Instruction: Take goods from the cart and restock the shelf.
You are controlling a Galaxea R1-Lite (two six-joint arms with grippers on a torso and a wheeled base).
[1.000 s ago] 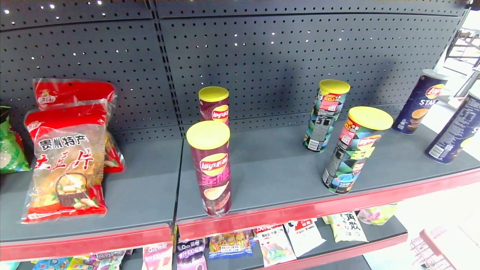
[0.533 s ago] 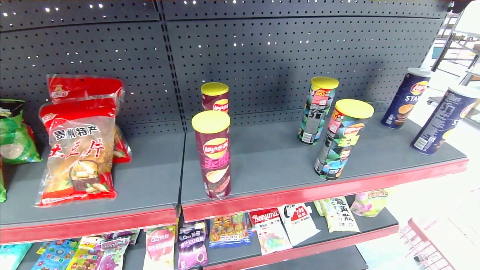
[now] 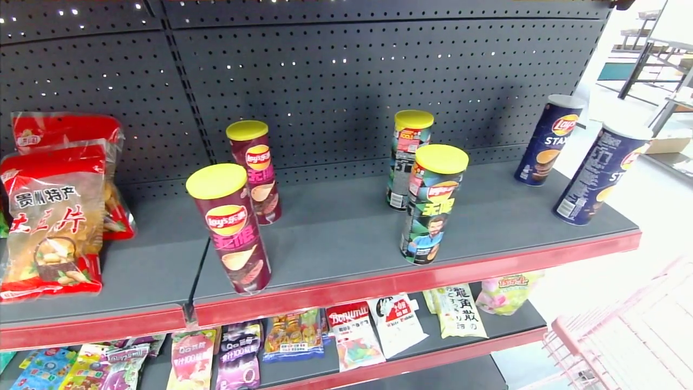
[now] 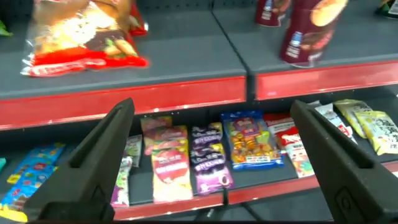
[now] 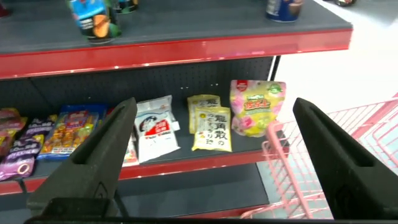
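The grey shelf (image 3: 379,281) with a red front edge carries two maroon chip cans (image 3: 230,227), two teal-patterned cans (image 3: 433,203) and two dark blue cans (image 3: 601,173), all upright. A pink wire cart (image 3: 622,336) stands at the lower right, past the shelf's end. My left gripper (image 4: 211,168) is open with nothing between its fingers, facing the shelf's red edge (image 4: 124,99) below a maroon can (image 4: 308,31). My right gripper (image 5: 214,168) is open and holds nothing. It faces the lower shelf, with the cart's rim (image 5: 348,155) beside it.
Red potato-chip bags (image 3: 51,216) lean at the shelf's left end. Small snack packets (image 3: 352,336) lie in a row on the lower shelf. A dark pegboard back wall (image 3: 352,81) rises behind the cans. Open shelf surface lies between the can pairs.
The whole head picture has shifted left, so the camera has turned right; more of the pink cart shows now. The goods on the shelf have not moved.
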